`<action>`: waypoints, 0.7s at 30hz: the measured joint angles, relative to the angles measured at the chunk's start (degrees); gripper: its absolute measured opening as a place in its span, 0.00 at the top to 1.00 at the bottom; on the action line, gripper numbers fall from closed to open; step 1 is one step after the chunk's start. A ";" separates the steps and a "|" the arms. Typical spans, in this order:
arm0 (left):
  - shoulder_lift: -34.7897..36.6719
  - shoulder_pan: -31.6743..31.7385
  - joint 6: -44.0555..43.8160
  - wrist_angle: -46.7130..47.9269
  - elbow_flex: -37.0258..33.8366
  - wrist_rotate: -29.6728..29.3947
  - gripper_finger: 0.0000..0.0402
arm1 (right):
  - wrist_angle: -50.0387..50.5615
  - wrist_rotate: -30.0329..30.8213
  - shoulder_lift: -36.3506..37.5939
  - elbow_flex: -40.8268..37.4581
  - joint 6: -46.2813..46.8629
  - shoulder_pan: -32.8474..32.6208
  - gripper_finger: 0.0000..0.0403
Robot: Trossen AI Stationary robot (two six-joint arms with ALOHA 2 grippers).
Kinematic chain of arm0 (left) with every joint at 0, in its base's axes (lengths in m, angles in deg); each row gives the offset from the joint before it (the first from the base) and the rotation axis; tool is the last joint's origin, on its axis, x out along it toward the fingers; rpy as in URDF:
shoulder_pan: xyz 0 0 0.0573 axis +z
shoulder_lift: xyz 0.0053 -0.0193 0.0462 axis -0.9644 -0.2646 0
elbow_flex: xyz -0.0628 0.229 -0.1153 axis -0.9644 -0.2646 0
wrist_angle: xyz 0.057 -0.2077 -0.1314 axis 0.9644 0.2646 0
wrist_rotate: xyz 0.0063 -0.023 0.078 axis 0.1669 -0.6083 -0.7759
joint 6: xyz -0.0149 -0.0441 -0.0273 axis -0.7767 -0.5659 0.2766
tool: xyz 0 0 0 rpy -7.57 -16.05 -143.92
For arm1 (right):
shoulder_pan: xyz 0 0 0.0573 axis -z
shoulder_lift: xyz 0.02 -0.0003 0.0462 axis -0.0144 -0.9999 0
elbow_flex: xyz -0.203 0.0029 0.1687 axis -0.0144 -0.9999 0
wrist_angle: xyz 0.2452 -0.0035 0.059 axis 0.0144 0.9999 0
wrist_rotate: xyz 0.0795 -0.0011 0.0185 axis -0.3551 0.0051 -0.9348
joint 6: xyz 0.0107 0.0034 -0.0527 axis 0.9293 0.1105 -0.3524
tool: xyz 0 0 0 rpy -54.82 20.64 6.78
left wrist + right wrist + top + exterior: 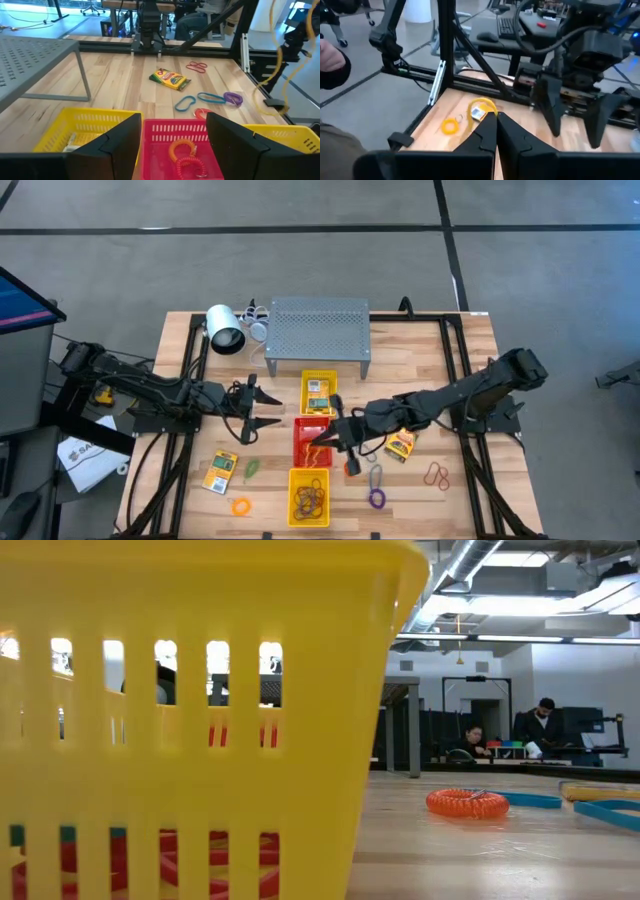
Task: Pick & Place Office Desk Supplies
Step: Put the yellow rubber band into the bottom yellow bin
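My right pincer [322,439] is closed on a yellow band over the red tray [311,442], probably sorting supplies; my left pincer [262,409] waits open beside it.

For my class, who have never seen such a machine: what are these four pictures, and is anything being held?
Two dark robot arms work at a wooden table. One picture looks straight down, one sits at table height behind a yellow tray, and two ride on the wrists. Three trays stand in a row: yellow, red tray, yellow. Around them lie card packets and coloured loops. The left claw is open beside the trays. The right claw is shut over the red tray; it pinches a yellow band.
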 joint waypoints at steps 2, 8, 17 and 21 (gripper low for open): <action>0.00 -0.29 -0.04 -0.08 0.00 0.00 0.46 | -2.20 -0.13 -1.27 0.00 0.87 -0.48 1.00; 0.00 -0.34 -0.30 -0.04 0.00 -0.02 0.46 | -2.95 -0.13 -5.59 3.64 2.98 -2.79 1.00; 0.00 -0.32 -0.34 0.31 0.00 -0.04 0.46 | 5.30 -0.08 -13.70 11.92 6.36 -5.57 1.00; -0.44 -0.32 -0.34 0.44 0.00 -0.07 0.46 | 7.14 0.12 -16.40 12.85 9.41 -6.16 1.00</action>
